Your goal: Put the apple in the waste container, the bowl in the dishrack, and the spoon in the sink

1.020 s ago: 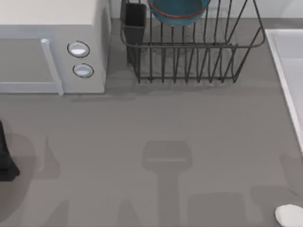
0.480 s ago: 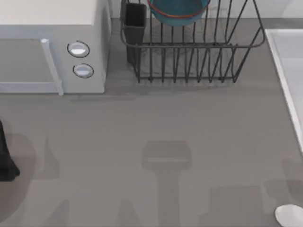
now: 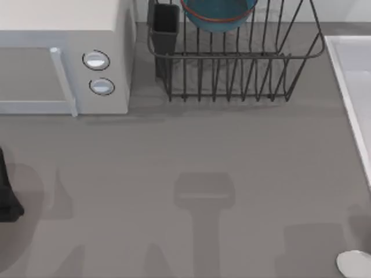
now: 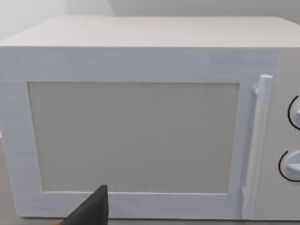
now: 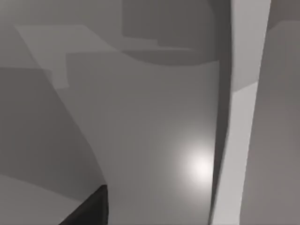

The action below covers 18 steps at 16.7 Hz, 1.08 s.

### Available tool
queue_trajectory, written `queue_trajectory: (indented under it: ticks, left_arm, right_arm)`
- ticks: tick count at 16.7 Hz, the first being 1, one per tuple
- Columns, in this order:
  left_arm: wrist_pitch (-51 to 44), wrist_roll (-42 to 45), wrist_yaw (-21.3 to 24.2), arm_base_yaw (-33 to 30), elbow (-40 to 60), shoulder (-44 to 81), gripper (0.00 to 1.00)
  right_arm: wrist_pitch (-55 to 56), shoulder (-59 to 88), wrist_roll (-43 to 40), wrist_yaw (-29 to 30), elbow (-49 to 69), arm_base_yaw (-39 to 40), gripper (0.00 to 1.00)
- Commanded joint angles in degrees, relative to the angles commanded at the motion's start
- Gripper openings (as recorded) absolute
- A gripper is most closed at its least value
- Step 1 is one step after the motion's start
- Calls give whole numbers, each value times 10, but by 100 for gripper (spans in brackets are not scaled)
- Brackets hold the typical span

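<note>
Our bowl (image 3: 219, 14) sits in the dishrack (image 3: 235, 58); the spoon (image 3: 355, 264) lies on the desk (image 3: 191, 150) below the sink (image 3: 348, 69), unmoved. Only shadows shifted, so spoon placement remains. Pincer states: cannot tell.

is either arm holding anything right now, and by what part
Cannot tell: neither gripper's grip is visible. The spoon lies free on the table; the bowl sits in the dishrack.
</note>
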Motion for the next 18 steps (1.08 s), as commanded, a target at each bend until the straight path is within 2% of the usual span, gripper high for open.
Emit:
queue_trajectory:
  ticks: [4, 17, 18]
  left_arm:
    - [0, 0, 0, 0, 0, 0, 100]
    - [0, 0, 0, 0, 0, 0, 100]
    - [0, 0, 0, 0, 0, 0, 100]
  right_arm:
    - [0, 0, 0, 0, 0, 0, 100]
    - [0, 0, 0, 0, 0, 0, 2]
    - [0, 0, 0, 0, 0, 0, 0]
